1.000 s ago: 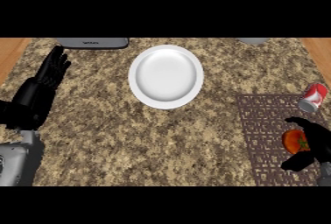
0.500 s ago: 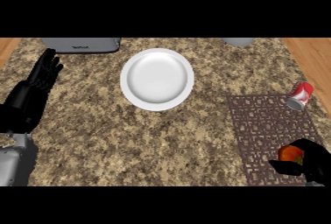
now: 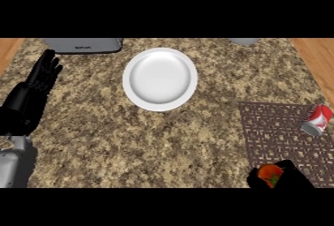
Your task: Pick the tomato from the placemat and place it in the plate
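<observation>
A: Where's the tomato?

B: At the lower right, over the near edge of the brown placemat, with the right hand curled round it and hiding part of it.

A: And the plate?

B: White, on the speckled desk, well apart from the tomato, toward the far side.

A: The left hand?

B: Fingers straight and spread, resting at the left edge. A red-and-white can lies tilted on the placemat's right side.
</observation>
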Tool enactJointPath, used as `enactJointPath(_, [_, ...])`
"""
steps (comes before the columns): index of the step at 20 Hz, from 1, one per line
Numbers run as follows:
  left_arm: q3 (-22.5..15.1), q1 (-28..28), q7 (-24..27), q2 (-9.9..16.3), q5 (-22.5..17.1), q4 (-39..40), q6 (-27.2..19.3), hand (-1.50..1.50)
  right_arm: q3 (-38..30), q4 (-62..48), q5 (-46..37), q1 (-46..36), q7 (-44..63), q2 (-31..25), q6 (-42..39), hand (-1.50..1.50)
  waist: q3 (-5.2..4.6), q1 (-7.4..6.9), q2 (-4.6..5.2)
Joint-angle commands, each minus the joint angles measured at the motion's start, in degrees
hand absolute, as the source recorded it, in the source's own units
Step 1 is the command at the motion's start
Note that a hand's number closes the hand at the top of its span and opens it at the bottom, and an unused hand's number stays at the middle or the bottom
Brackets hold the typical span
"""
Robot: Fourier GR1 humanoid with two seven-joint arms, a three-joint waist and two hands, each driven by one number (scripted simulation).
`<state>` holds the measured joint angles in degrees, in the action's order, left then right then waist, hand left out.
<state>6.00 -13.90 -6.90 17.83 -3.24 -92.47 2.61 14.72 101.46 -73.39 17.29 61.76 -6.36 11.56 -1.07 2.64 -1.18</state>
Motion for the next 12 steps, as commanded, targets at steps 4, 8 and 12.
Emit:
enactJointPath(4, [-1.35, -1.38, -1.74, -0.62, 0.13, -1.42, 0.10, 0.00, 17.62, 13.11, -20.48, -3.43, 15.88, 6.20, -2.62, 1.50, 0.74, -2.03, 0.38])
enactJointPath(8, [-0.89, -2.08, -0.53, -0.70, -0.35, 0.36, 0.67, 0.00, 26.68, 16.67, -25.60, -12.00, 19.90, 6.29, -4.68, 1.50, 0.82, -2.75, 0.80])
enactJointPath(12, [-1.77, -3.04, -0.12, -1.45, 0.01, 0.82, 0.73, 0.00, 27.82, 13.04, -24.69, -22.47, 23.35, 6.31, -6.94, 1.50, 0.90, -3.87, 1.35])
